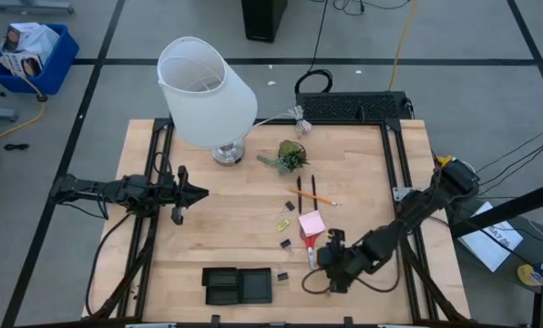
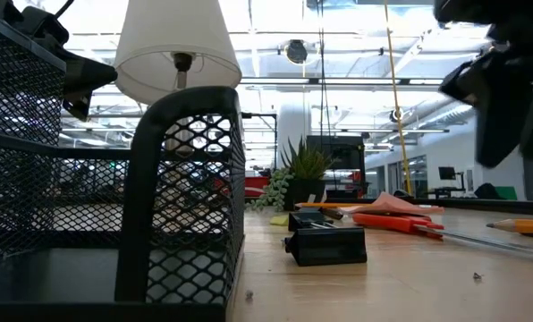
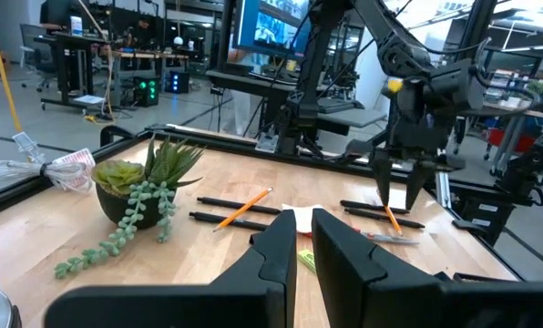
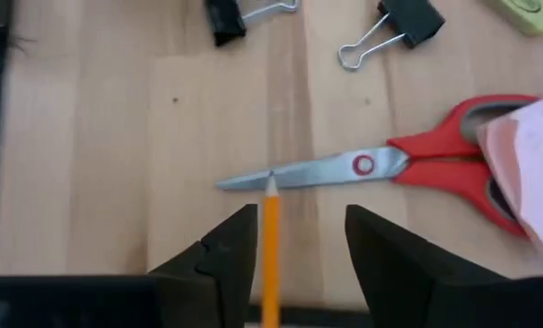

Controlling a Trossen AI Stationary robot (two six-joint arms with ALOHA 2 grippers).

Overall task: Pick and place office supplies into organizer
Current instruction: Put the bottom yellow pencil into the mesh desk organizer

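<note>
The black organizer point(image 1: 205, 284) stands at the table's near edge, and its mesh wall point(image 2: 186, 179) fills the low view's left. Red-handled scissors point(image 4: 408, 169) lie flat with the pink sticky pad point(image 4: 527, 155) over their handles. An orange pencil point(image 4: 271, 241) lies on the table, its tip at the scissors' blade. My right gripper point(image 4: 299, 219) hovers open above it, one finger to each side and touching nothing. Two black clips point(image 4: 399, 23) lie beyond. More pens and a pencil point(image 1: 319, 197) lie farther back. My left gripper point(image 1: 203, 191) waits shut at the left.
A white lamp point(image 1: 206, 91) and a small potted plant point(image 1: 291, 157) stand at the back, with a black keyboard-like box point(image 1: 353, 107) behind them. One clip point(image 2: 325, 243) lies on the table beside the organizer. Bare wood lies between the left gripper and the supplies.
</note>
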